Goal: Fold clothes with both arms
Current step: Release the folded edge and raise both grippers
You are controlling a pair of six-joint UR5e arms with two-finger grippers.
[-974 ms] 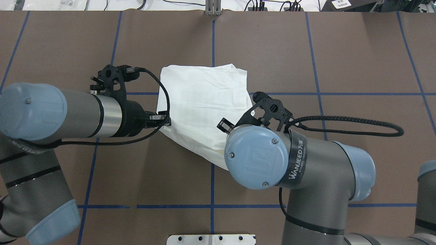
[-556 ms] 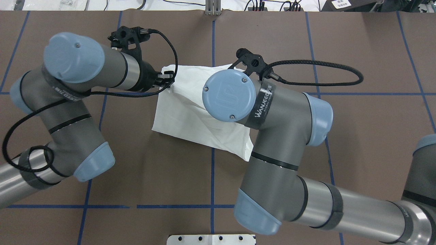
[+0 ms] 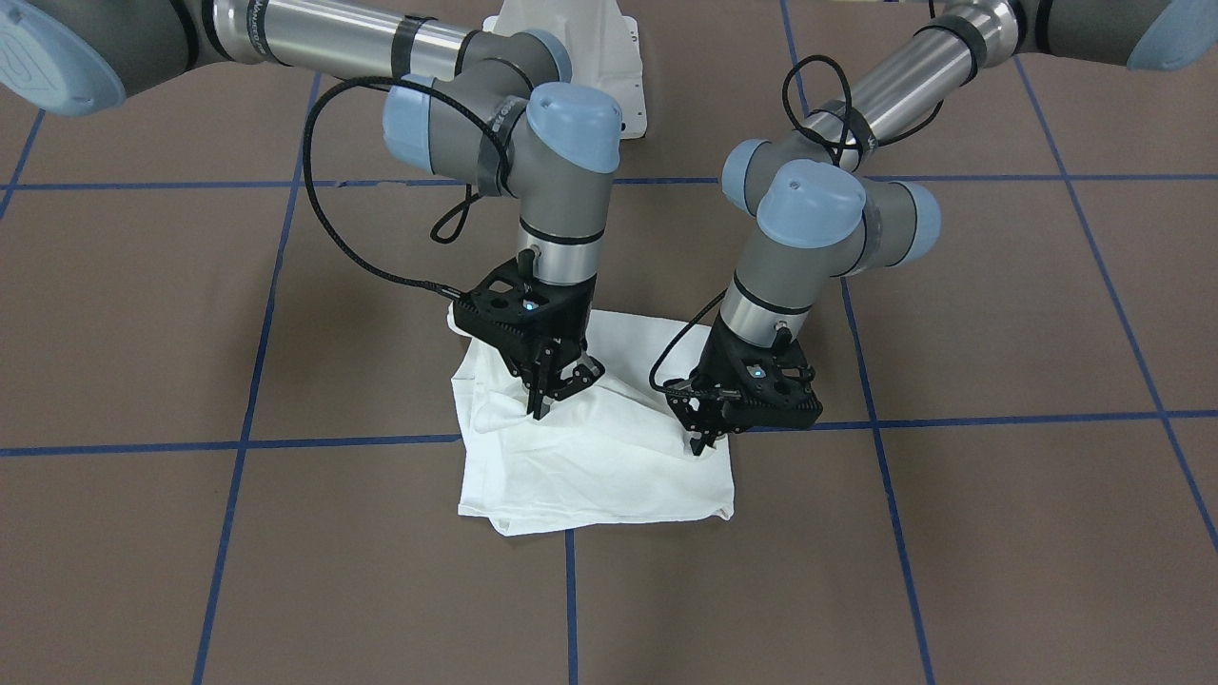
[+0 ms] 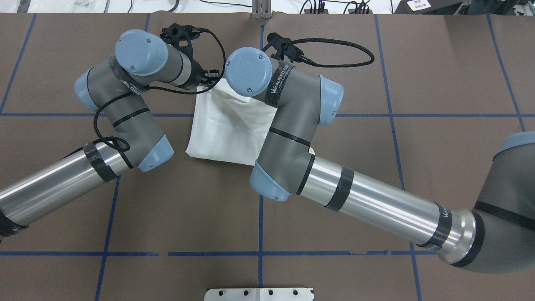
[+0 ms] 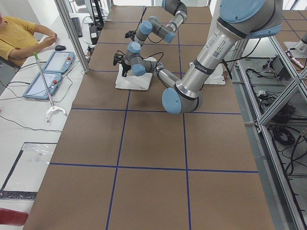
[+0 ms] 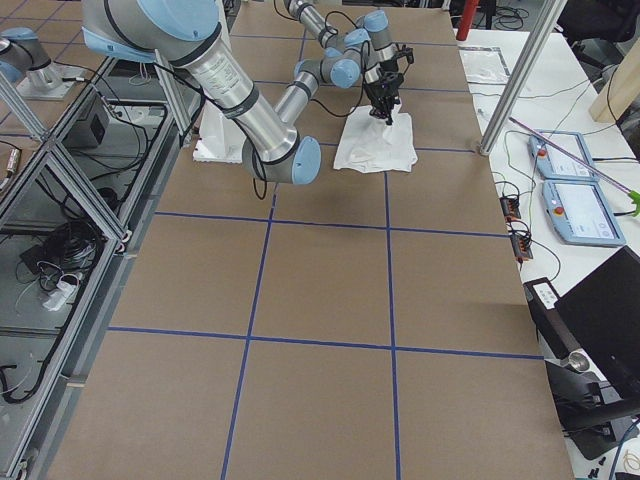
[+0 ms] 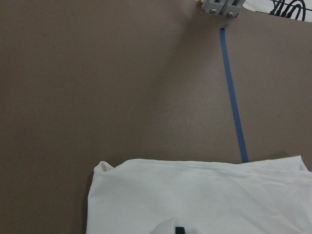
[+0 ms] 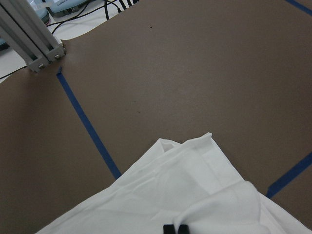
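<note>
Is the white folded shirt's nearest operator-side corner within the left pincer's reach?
Likely yes: the left pincer is on the white folded shirt just short of that corner, nothing between; the right pincer grips the shirt too.

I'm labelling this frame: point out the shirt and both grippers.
shirt [image 3: 595, 476], front-facing view, bare folded cloth.
left gripper [image 3: 703, 441], front-facing view, between its fingertips.
right gripper [image 3: 554, 395], front-facing view, between its fingertips.

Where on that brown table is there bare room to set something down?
Bare table lies past the shirt, away from the robot, and off both its sides. Crowded: the shirt itself, under the left gripper and right gripper.
</note>
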